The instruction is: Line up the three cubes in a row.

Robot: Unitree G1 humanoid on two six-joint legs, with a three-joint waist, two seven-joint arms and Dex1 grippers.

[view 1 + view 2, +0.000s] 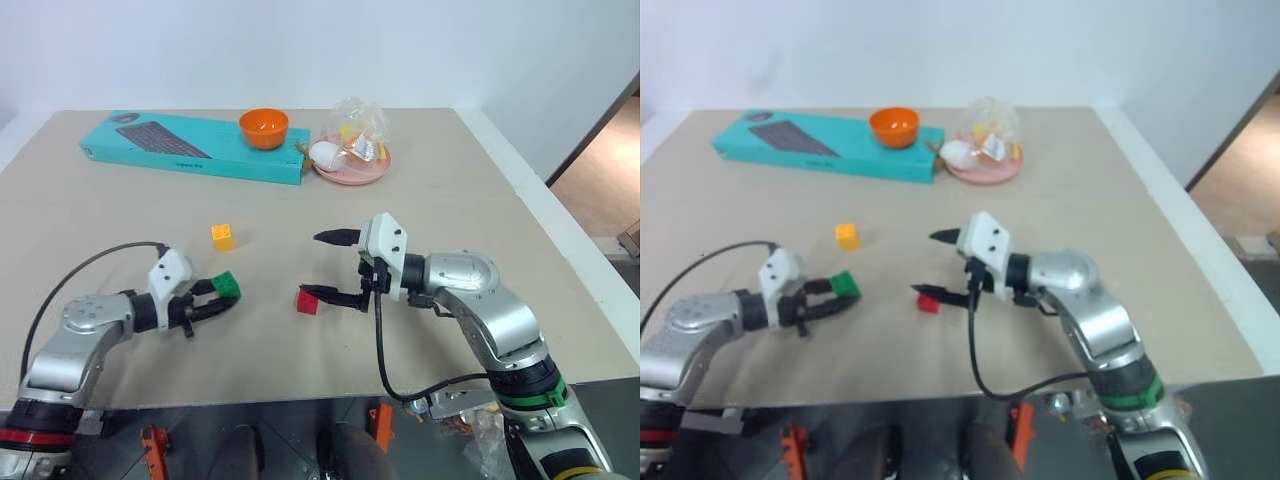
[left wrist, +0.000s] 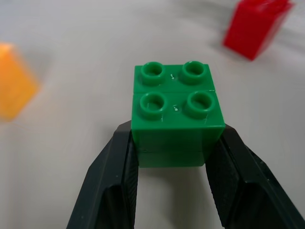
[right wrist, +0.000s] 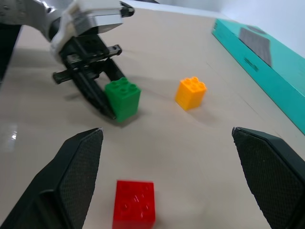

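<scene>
Gripping the green cube (image 2: 177, 113) in our left claw (image 1: 222, 297), we can carry it into line. Our right claw (image 1: 332, 268) hangs spread wide over the red cube (image 1: 308, 301), ready to grasp; the yellow cube (image 1: 223, 237) waits on the worktop (image 1: 470, 210).

Left gripper (image 1: 222, 298) jaws clamped (low, level), right gripper (image 1: 322, 268) jaws wide

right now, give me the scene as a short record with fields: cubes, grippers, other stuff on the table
green cube: gripped between the left gripper fingers, studs up
red cube: on the table, between the fingers of the right gripper, not gripped
yellow cube: free on the table, farther from the robot than the other two
left gripper: shut on green cube
right gripper: open wide, pointing toward the left gripper
row: not formed yet
far side: teal keyboard box, orange bowl on it, pink plate with bagged items
</scene>
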